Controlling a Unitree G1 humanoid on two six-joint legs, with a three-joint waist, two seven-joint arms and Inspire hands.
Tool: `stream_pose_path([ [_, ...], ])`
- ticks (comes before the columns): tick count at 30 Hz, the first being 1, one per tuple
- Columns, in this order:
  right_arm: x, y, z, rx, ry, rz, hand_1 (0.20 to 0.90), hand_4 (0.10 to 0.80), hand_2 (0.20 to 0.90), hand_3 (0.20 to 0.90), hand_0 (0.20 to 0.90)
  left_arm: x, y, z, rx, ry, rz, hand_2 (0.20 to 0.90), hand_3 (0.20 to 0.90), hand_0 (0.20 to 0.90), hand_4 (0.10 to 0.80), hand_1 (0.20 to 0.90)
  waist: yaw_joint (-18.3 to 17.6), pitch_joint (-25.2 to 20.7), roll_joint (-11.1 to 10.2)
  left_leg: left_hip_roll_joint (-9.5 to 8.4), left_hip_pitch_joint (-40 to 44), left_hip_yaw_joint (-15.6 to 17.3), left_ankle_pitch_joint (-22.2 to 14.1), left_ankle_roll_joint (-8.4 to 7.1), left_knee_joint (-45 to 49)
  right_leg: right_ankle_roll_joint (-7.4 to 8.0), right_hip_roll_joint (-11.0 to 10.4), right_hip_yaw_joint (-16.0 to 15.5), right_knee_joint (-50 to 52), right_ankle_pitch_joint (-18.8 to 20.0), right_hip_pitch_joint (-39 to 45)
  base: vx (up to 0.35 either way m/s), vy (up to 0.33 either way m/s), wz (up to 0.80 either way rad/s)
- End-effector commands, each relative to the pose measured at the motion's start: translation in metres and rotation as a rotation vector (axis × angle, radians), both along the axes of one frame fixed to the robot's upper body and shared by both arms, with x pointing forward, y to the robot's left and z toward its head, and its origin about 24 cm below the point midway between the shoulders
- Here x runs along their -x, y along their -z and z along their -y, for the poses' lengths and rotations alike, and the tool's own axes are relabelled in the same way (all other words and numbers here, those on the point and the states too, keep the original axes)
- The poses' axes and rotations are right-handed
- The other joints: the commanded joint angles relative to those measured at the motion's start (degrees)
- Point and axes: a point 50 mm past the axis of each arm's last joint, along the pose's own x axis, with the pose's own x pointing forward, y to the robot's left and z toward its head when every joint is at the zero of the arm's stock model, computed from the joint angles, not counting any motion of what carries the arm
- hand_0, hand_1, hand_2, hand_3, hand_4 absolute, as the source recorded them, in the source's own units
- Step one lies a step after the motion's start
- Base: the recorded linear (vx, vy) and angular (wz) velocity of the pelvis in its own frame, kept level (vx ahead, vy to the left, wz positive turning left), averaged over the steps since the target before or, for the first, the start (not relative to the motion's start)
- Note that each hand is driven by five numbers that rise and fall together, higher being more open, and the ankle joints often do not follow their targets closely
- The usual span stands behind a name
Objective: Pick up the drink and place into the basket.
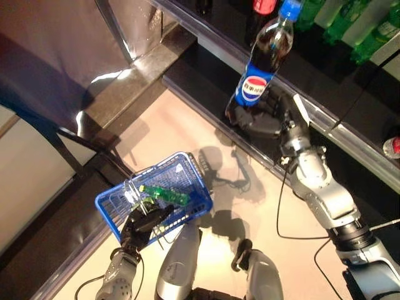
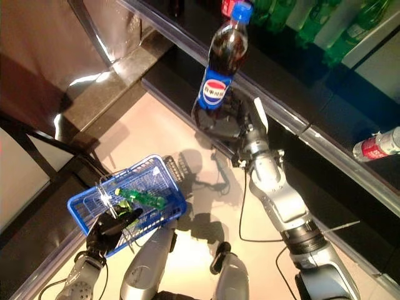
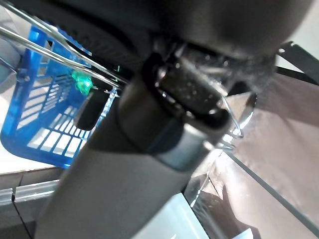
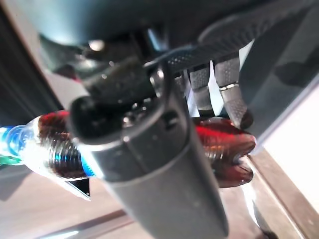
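A dark cola bottle with a blue cap and blue label stands tilted, its base in my right hand, whose fingers curl round it in front of the dark shelf. The right wrist view shows the cola bottle pressed against the fingers. A blue wire-handled basket hangs low on the left, its metal handles gripped by my left hand. Inside the basket lies a green bottle.
A dark shelf runs across the upper right with green bottles and a red-labelled bottle standing on it. A dark-framed table or counter stands at the left. Pale floor lies between.
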Motion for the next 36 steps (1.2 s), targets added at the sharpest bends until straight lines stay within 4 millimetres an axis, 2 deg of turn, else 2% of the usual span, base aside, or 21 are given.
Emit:
stream_pose_path([
  [1,0.035,-0.097,-0.038,-0.076,-0.24,0.479,0.3,0.1,0.3,0.2,0.3,-0.032,-0.098,0.025,0.038,0.23,0.572,0.3,0.2,0.3,0.1,0.3,-0.1,-7.7,2.7,0.01,7.1,-4.6,-8.8,-0.54,5.7,-6.15,1.8,-4.2,-2.5,5.7,2.6,0.047,-0.034,0.21],
  [5,0.031,-0.08,-0.047,-0.14,-0.271,0.386,0.3,0.1,0.3,0.2,0.3,-0.029,-0.108,0.031,0.064,0.287,0.604,0.3,0.2,0.3,0.1,0.3,1.0,-8.3,2.7,-0.06,8.6,-5.7,-8.4,-0.78,4.6,-6.04,1.9,-5.2,-3.8,5.7,4.8,0.039,-0.043,0.29],
  [9,0.03,-0.065,-0.059,-0.206,-0.298,0.319,0.3,0.1,0.3,0.2,0.3,-0.03,-0.127,0.038,0.109,0.346,0.669,0.3,0.2,0.3,0.1,0.3,2.1,-8.7,2.9,-0.34,8.9,-7.2,-7.9,-0.82,4.3,-5.97,2.0,-6.2,-4.0,5.7,5.8,0.014,-0.032,0.24],
  [18,0.026,-0.047,-0.082,-0.284,-0.277,0.232,0.3,0.1,0.3,0.2,0.3,-0.033,-0.157,0.06,0.216,0.487,0.772,0.3,0.2,0.3,0.1,0.3,4.8,-8.6,3.3,-1.29,8.9,-10.9,-6.7,-0.94,3.5,-5.92,2.3,-8.6,-3.8,5.6,6.7,0.0,-0.038,0.16],
  [23,0.019,-0.033,-0.078,-0.205,-0.183,0.202,0.3,0.1,0.3,0.2,0.3,-0.031,-0.175,0.062,0.188,0.552,0.865,0.3,0.2,0.3,0.1,0.3,5.6,-8.3,3.2,-1.63,8.5,-11.9,-6.5,-0.92,3.4,-5.75,2.4,-9.3,-3.8,5.7,6.5,-0.028,-0.036,0.12],
  [27,0.006,-0.01,-0.069,-0.144,-0.093,0.131,0.3,0.1,0.3,0.2,0.3,-0.027,-0.194,0.068,0.202,0.642,0.964,0.3,0.2,0.3,0.1,0.3,6.4,-7.9,3.3,-2.04,8.1,-12.8,-6.5,-0.82,3.8,-5.78,2.2,-10.1,-3.7,5.7,6.6,0.013,-0.022,0.04],
  [28,0.003,-0.001,-0.068,-0.132,-0.072,0.101,0.3,0.1,0.3,0.2,0.3,-0.025,-0.199,0.072,0.216,0.682,0.997,0.3,0.2,0.3,0.1,0.3,6.9,-7.6,2.9,-2.21,8.8,-12.9,-7.8,-0.91,4.0,-5.5,2.2,-9.6,-3.2,4.3,7.1,0.069,-0.07,0.18],
  [31,0.0,0.005,-0.068,-0.123,-0.059,0.075,0.3,0.1,0.3,0.2,0.3,-0.023,-0.205,0.074,0.236,0.723,1.031,0.3,0.2,0.3,0.1,0.3,7.2,-7.4,2.8,-2.37,8.8,-13.2,-7.9,-0.9,4.2,-5.47,2.1,-9.7,-3.1,4.3,7.2,0.034,-0.034,0.18],
  [36,-0.007,0.026,-0.078,-0.103,-0.054,-0.007,0.3,0.1,0.3,0.2,0.3,-0.015,-0.227,0.089,0.32,0.887,1.174,0.3,0.2,0.3,0.1,0.3,8.4,-7.0,2.8,-2.86,8.8,-14.5,-8.1,-0.79,4.4,-5.48,2.0,-10.5,-3.0,4.2,7.6,0.021,-0.02,0.09],
])
